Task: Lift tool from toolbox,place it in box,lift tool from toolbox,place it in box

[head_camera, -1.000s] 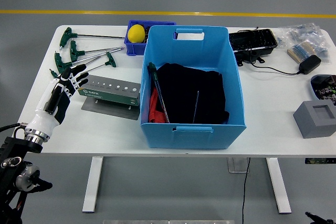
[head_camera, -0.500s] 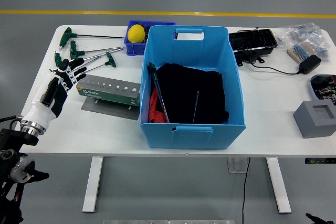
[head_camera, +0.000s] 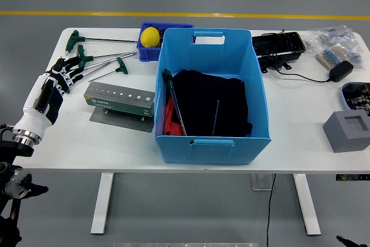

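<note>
A large blue box (head_camera: 258,93) stands mid-table with black cloth and a red item in it. A green-handled T-wrench (head_camera: 174,105) leans along its left inner wall, and a thin metal rod (head_camera: 216,117) lies on the cloth. Left of the box sits the grey-green tool stand (head_camera: 119,99) with a row of holes. Four green T-handle wrenches (head_camera: 87,57) lie on the table behind it. My left hand (head_camera: 65,72) hovers at the near handles, fingers spread, holding nothing. Whether it touches a handle is unclear.
A small dark blue bin (head_camera: 144,50) with a yellow ball (head_camera: 150,36) sits behind the box. To the right are a black tray (head_camera: 278,47), a charger with cable (head_camera: 341,70), plastic bags (head_camera: 335,36) and a grey foam block (head_camera: 347,131).
My left hand has drawn back from the tool stand's left end and moved left and farther up the table, over the wrench handles. Nothing else moved.
</note>
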Controlling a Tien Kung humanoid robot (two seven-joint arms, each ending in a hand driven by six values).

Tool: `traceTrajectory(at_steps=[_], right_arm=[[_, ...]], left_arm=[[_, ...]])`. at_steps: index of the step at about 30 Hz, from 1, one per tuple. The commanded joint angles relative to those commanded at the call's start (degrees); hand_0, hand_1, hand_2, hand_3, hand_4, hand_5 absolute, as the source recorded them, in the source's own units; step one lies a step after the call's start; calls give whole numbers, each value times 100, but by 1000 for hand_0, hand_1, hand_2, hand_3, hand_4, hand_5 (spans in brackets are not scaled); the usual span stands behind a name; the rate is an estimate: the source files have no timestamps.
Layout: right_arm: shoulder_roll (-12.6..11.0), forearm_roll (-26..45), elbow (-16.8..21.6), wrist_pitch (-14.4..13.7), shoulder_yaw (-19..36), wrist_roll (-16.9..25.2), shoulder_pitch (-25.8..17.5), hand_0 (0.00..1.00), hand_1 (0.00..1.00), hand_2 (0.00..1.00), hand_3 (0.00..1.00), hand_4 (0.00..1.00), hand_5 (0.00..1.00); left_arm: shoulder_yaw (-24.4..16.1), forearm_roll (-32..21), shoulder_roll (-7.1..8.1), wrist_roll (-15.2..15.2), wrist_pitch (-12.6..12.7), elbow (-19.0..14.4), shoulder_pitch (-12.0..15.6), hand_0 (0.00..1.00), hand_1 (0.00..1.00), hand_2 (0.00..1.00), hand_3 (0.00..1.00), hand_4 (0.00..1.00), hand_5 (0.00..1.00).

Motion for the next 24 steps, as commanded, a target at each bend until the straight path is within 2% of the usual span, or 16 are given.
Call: traceTrajectory(at_steps=[24], right_arm=[[-15, 90, 2, -6, -62, 24, 47, 624, 600, 661, 537, 775, 654]], left_arm=[[-22, 21, -29, -6, 70, 75, -28, 785, 812, 877, 777, 889, 857]])
